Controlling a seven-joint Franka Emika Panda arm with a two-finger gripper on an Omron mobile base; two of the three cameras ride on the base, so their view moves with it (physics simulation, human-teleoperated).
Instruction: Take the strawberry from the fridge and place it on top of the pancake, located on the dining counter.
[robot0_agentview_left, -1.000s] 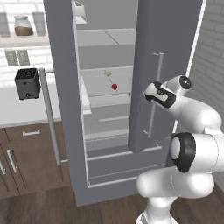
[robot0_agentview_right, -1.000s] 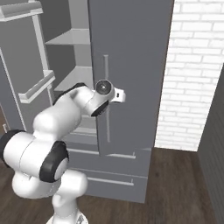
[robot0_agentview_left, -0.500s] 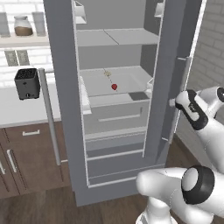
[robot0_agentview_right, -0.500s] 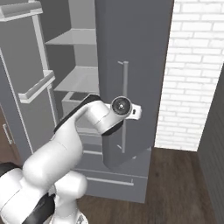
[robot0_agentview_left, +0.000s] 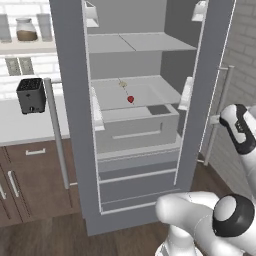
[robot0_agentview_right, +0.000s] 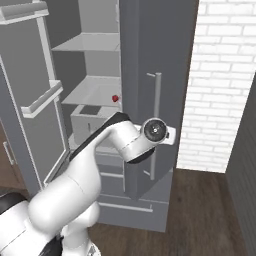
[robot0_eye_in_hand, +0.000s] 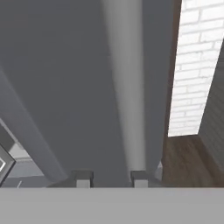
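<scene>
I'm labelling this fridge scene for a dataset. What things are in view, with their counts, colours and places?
Tall matte grey fridge: one, both doors swung open.
Tiny red strawberry: one, on a middle fridge shelf.
Pale yellowish speck with thin stem: one, behind the strawberry.
Long silver bar handles: two, one on each door.
Black toaster: one, on the pale counter left of the fridge.
Brown-filled glass jar: one, on a wall shelf.
White brick wall: right of the fridge.
White arm's gripper: one, dark tips by the right door's handle.
</scene>
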